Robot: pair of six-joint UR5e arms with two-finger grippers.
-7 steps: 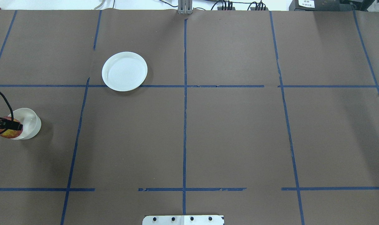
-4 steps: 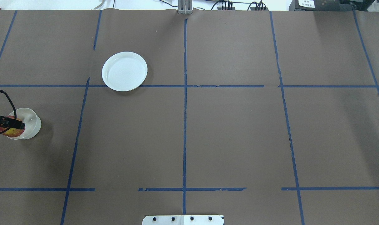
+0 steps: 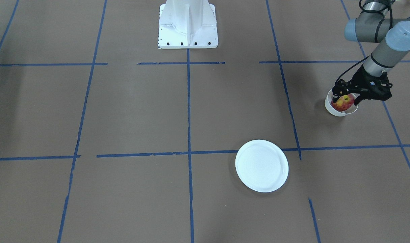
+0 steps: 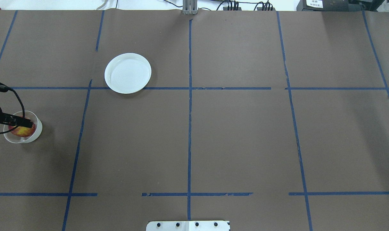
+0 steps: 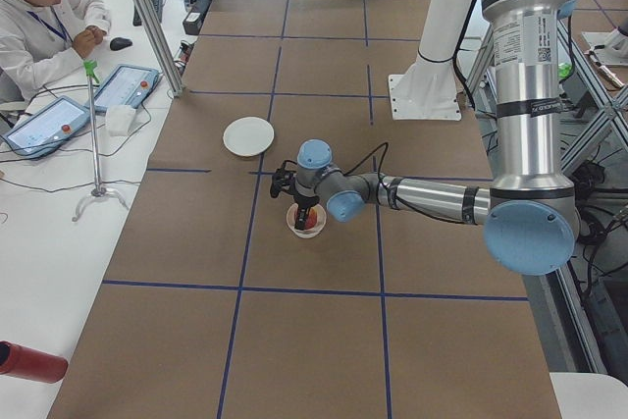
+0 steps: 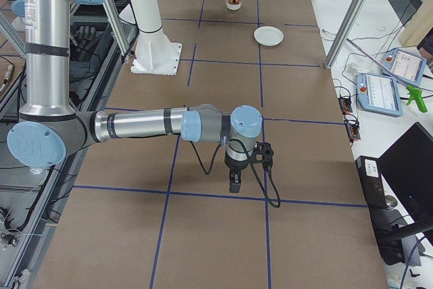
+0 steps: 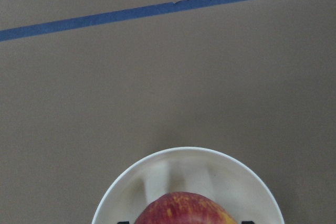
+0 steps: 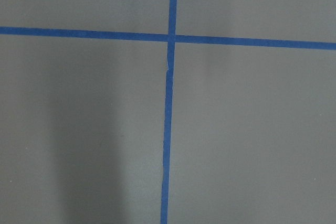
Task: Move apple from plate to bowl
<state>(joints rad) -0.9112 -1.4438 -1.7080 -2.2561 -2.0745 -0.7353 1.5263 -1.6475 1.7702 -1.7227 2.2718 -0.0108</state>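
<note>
The apple [image 3: 343, 102] sits in the bowl [image 3: 337, 113] at the table's [image 4: 213, 134] 9 o'clock edge in the overhead view. The left end effector [image 3: 346, 98] straddles it; I cannot tell whether it is clenched or released.

We count one apple [image 3: 342, 102], one bowl [image 3: 330, 108] and one plate [image 3: 261, 166] on the tabletop. There are two arms, the left arm [image 5: 432, 198] and the right arm [image 6: 135, 125], each with one gripper: the left gripper [image 3: 345, 99] and the right gripper [image 6: 234, 184]. One white pedestal [image 3: 188, 23] stands at the robot's edge. Past the operators' edge we count one operator [image 5: 39, 17], two tablets [image 5: 123, 85] and one red cylinder [image 5: 29, 362].
</note>
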